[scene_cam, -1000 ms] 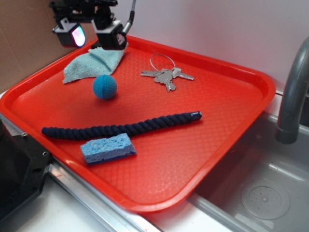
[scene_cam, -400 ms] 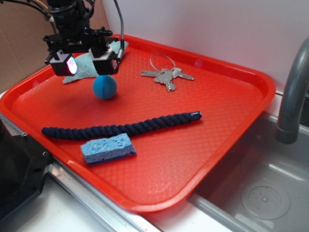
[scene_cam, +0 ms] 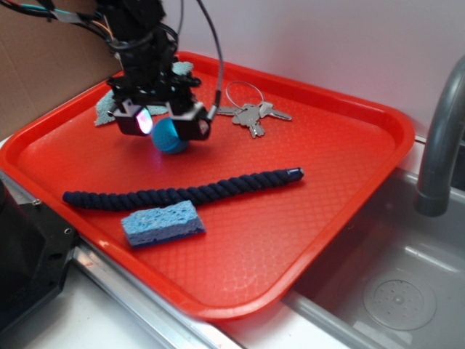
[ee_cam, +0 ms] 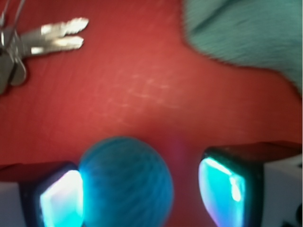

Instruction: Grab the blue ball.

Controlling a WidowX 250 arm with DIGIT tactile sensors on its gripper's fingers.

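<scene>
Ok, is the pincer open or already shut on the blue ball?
Open. In the wrist view the pincer straddles the blue ball: the ball is against one pad, with a red gap before the other.

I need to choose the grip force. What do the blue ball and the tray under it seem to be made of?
The blue ball looks like matte rubber or soft plastic: fine ridged lines, no gloss. The tray looks like hard moulded plastic, semi-glossy, with a fine diamond texture and a smooth raised rim. The open gripper straddles the ball.

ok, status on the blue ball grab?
Hand open, down at tray level, straddling blue ball. Ball touching one finger, gap to the other. Not gripped yet. Nothing in the way.
</scene>
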